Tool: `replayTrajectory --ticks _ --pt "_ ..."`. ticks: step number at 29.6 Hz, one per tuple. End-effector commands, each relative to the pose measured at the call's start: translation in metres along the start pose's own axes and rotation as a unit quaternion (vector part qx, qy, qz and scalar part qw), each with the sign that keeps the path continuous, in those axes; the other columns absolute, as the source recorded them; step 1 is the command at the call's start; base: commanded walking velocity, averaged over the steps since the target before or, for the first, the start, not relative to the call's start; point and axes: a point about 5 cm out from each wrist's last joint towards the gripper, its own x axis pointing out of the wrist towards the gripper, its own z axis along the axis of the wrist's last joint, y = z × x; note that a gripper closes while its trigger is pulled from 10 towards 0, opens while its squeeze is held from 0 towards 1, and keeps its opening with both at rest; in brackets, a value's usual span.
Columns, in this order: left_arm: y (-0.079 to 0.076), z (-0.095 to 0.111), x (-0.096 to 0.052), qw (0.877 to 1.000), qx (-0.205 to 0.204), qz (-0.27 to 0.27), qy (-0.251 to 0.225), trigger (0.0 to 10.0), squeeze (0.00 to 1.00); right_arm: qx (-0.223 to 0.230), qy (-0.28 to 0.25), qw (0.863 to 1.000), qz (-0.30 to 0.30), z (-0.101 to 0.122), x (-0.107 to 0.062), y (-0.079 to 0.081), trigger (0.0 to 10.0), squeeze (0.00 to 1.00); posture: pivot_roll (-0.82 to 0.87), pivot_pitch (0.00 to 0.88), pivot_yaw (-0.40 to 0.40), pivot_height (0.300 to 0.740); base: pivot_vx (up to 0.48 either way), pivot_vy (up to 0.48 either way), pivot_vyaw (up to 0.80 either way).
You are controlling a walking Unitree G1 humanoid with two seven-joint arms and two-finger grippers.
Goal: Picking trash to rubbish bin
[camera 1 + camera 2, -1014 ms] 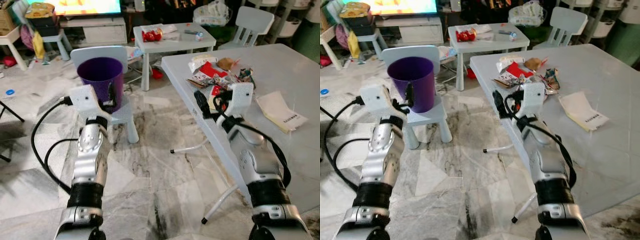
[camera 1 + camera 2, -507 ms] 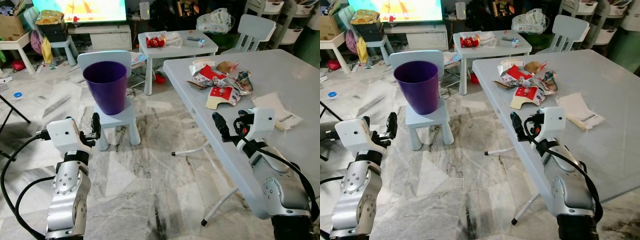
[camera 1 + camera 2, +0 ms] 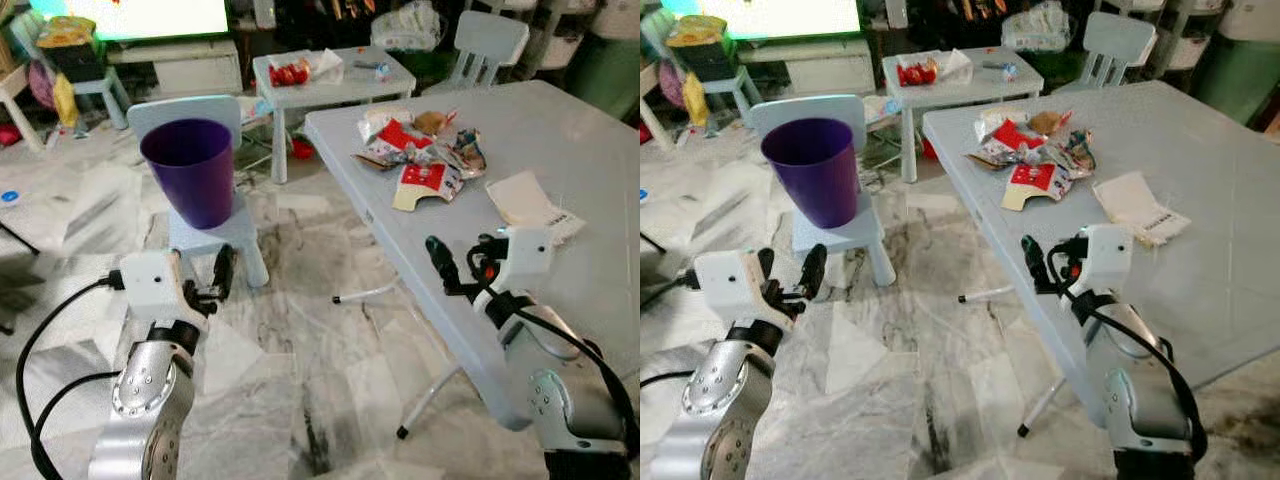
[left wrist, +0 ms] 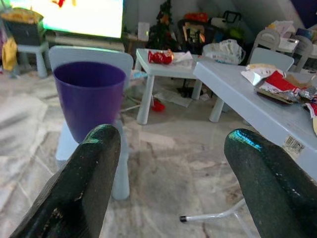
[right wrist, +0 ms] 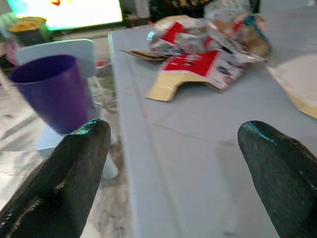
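We see the trash (image 3: 420, 150) as a crumpled heap of red-and-white wrappers, foil and a torn cardboard piece (one flat tan flap points toward us) on the pale grey surface (image 3: 600, 150). The purple rubbish bin (image 3: 190, 170) stands upright on a small pale blue chair (image 3: 215, 228), well apart from the heap. Our right hand (image 5: 173, 163) hovers over the surface's near edge, fingers spread, holding nothing. Our left hand (image 4: 168, 168), fingers spread too, hangs above the marble floor (image 3: 300, 330), facing the bin.
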Motion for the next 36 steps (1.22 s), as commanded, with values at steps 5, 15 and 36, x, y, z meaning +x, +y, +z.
replayTrajectory --ticks 5,15,36 --pt "-0.006 0.011 0.004 1.000 -0.009 0.015 -0.018 10.0 0.00 0.002 -0.007 1.000 0.014 0.007 0.002 0.008 10.0 0.00 0.09 0.103 -0.048 0.740 0.000 0.000 -0.75" --pt "0.007 0.021 0.009 0.999 -0.004 0.041 -0.027 10.0 0.00 0.008 -0.004 1.000 0.023 0.009 0.009 0.015 10.0 0.00 0.11 0.116 -0.054 0.740 0.000 0.000 -0.73" --pt "0.009 0.015 0.012 0.998 -0.019 0.054 0.000 10.0 0.00 0.009 0.004 1.000 0.023 0.010 0.005 0.014 10.0 0.00 0.09 0.137 -0.064 0.740 0.000 0.028 -0.36"
